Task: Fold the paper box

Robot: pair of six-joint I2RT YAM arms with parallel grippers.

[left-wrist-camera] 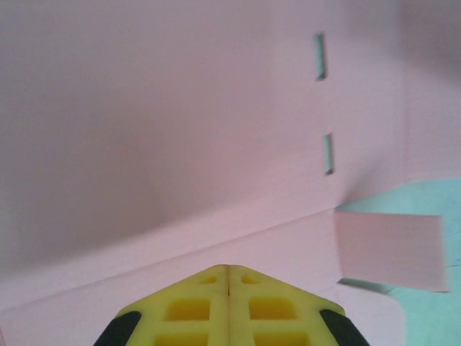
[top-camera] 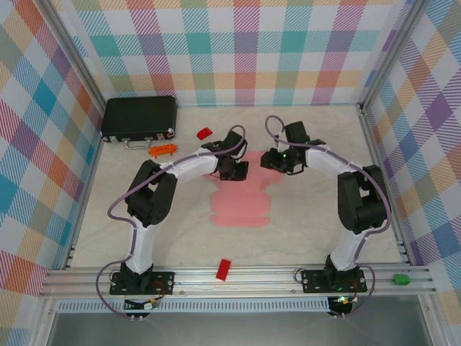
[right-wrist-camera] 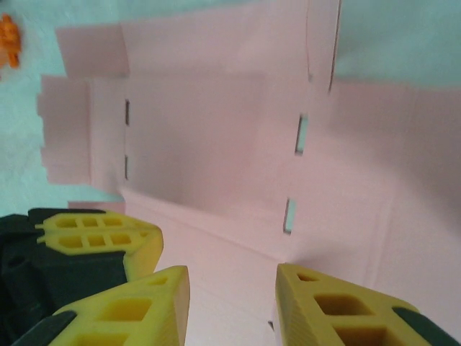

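The paper box is a flat light-pink die-cut sheet lying mid-table, with tabbed flaps toward the arms. My left gripper is at the sheet's far left part; in its wrist view its yellow fingers are shut tip to tip, nothing between them, right over a crease in the pink card. My right gripper hangs over the sheet's far right part, open, with only pink card showing in the gap. The left gripper's fingers show beside it.
A black case lies at the back left. A red block and an orange piece lie near it. Another red block rests by the front rail, and a green piece at the front right.
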